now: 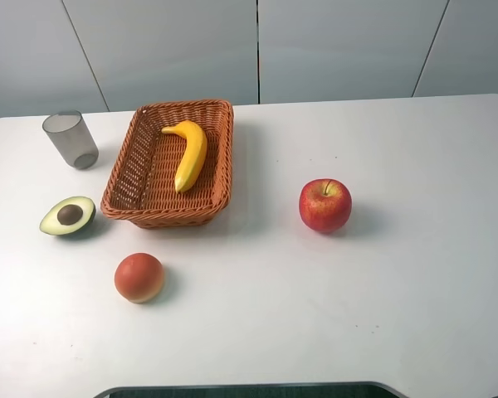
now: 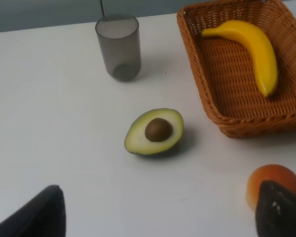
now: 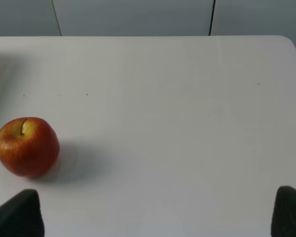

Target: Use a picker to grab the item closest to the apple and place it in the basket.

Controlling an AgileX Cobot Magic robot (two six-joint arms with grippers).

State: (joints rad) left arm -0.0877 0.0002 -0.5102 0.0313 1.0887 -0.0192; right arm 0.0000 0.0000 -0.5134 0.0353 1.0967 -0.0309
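A red apple (image 1: 324, 205) stands alone on the white table at the right, and shows in the right wrist view (image 3: 27, 146). A yellow banana (image 1: 189, 153) lies inside the woven basket (image 1: 162, 217) at the back left, also seen in the left wrist view, banana (image 2: 251, 47) in basket (image 2: 256, 126). An orange round fruit (image 1: 139, 277) sits in front of the basket. My left gripper (image 2: 160, 217) is open high above the table. My right gripper (image 3: 153, 217) is open with nothing in it, high above the table. Neither gripper shows in the exterior high view.
The avocado half (image 1: 68, 215) lies cut side up left of the basket. A grey translucent cup (image 1: 70, 139) stands upright at the back left, also in the left wrist view (image 2: 118, 47). The orange fruit (image 2: 271, 182) sits far below the left fingertips (image 2: 281, 210).
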